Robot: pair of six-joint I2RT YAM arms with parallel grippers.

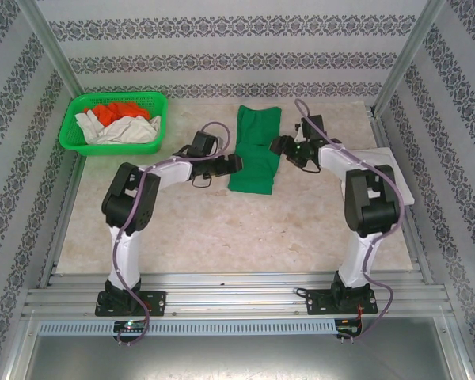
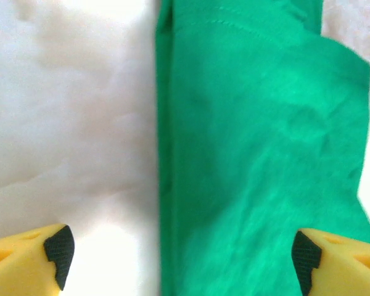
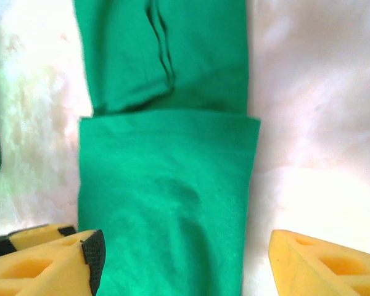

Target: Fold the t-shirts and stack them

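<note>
Widest thing out there is the pale stone-look table (image 1: 245, 229), and it has plenty of bare room: the whole near half is free. At its far left corner sits the bright green mesh basket (image 1: 115, 150), just inside the table's left edge, with off-white t-shirts (image 1: 127, 131) heaped at its near side and the orange t-shirt (image 1: 119, 111) bunched behind them. Centre stage, toward the far side, the dark green t-shirt (image 1: 253, 150) lies flat on the table as a long narrow strip running near to far, well apart from the basket. The right wrist camera catches a straight folded edge crossing the strip from side to side, with a doubled layer and a soft ridge beyond it; the long left edge looks clean and straight in the left wrist view. Over on the right, an off-white folded cloth (image 1: 384, 157) lies along the table's right edge, partly under the right arm. Now the claws: the left gripper (image 1: 233, 164) hangs at the strip's left edge near its near end, jaws spread wide, one finger over bare table and the other over green cloth, nothing pinched. The right gripper (image 1: 279, 146) sits at the strip's right edge about halfway along, jaws apart too, straddling the cloth's edge and holding nothing.
</note>
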